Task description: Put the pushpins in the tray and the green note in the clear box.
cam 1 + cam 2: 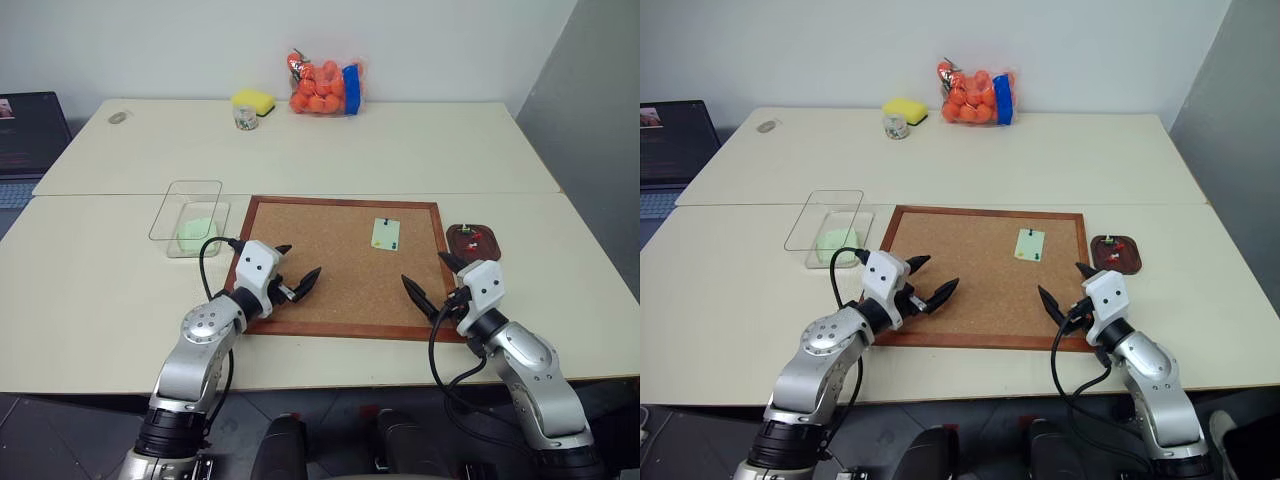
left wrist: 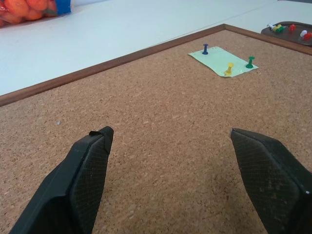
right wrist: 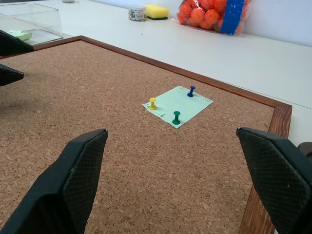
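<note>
The wood-framed corkboard (image 1: 340,268) fills the centre of the head view, with bare cork across its lower half and left side. The left gripper (image 1: 296,272) hovers at its lower left with fingers spread wide, nothing between them. The right gripper (image 1: 432,278) sits over the lower right corner, equally wide and empty.

The green note (image 1: 386,233) lies flat toward the upper right of the board, long axis running up the frame, close to the right frame edge. Three pushpins stand upright in it: one blue (image 3: 191,91) at the far end, one yellow (image 3: 152,103) and one green (image 3: 176,117) at the near end.

The tray (image 1: 473,241) rests just right of the board's frame, holding perhaps five small pins, hard to count. The clear box (image 1: 189,217) stands just left of the board, with a mint-green pad (image 1: 197,234) inside
</note>
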### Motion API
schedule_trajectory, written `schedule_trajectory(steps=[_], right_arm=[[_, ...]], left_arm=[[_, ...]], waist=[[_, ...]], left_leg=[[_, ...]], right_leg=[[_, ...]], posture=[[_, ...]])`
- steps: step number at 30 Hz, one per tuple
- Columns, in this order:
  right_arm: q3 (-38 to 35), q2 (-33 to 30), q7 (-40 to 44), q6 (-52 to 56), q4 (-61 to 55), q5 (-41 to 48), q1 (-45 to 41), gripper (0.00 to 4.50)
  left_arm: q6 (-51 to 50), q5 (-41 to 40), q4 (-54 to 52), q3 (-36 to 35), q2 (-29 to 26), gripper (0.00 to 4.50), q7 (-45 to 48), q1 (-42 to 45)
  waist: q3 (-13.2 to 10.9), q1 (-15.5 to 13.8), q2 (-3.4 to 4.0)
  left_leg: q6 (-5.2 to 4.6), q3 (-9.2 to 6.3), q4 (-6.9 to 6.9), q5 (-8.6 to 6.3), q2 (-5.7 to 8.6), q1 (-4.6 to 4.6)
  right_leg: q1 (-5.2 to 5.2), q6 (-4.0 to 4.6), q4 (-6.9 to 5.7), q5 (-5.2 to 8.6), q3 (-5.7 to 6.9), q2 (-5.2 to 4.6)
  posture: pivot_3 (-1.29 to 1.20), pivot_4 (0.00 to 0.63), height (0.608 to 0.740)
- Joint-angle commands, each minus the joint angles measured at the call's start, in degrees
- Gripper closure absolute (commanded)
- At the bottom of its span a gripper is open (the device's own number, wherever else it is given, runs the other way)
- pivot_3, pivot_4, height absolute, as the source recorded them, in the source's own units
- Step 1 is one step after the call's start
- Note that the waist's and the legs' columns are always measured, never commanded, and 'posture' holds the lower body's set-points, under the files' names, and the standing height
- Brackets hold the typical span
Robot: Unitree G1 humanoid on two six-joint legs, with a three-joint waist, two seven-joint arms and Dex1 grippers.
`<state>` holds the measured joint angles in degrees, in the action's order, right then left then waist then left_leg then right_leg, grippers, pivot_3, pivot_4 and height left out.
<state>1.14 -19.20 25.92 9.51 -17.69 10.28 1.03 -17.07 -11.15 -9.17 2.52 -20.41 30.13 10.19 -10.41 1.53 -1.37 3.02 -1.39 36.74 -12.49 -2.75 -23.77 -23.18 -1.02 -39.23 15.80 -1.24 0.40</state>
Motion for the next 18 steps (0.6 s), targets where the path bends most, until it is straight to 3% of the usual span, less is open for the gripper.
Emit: schedule_trajectory(steps=[1, 12, 18], right_arm=[[-0.7, -0.2, 0.1, -0.7, -2.9, 0.6, -0.7, 0.00], [-0.6, -0.3, 0.0, -0.4, -3.0, 0.4, -0.9, 0.00], [-0.1, -1.2, 0.8, 0.6, -4.7, 0.5, -0.8, 0.00]], left_arm=[[0.3, -0.9, -2.4, -0.7, 0.3, 0.44, 0.0, 0.8], [0.6, -0.8, 2.1, -2.8, -1.4, 0.44, 0.7, 5.8], [1.2, -3.3, 4.4, -2.7, -2.2, 0.44, 6.0, 8.9]], waist=[[0.0, 0.0, 0.00], [0.0, 0.0, 0.00], [0.0, 0.0, 0.00]], left_leg=[[0.00, 0.00, 0.00, 0.00, 0.00, 0.00], [0.00, -0.01, 0.00, 0.00, 0.00, 0.00], [0.00, -0.01, 0.00, 0.00, 0.01, -0.01]], right_leg=[[0.00, 0.00, 0.00, 0.00, 0.00, 0.00], [0.00, 0.00, 0.00, 0.00, 0.01, 0.00], [0.00, 0.00, 0.01, 0.00, 0.02, 0.00]], posture=[[0.00, 0.150, 0.740], [0.00, 0.150, 0.740], [0.00, 0.150, 0.740]])
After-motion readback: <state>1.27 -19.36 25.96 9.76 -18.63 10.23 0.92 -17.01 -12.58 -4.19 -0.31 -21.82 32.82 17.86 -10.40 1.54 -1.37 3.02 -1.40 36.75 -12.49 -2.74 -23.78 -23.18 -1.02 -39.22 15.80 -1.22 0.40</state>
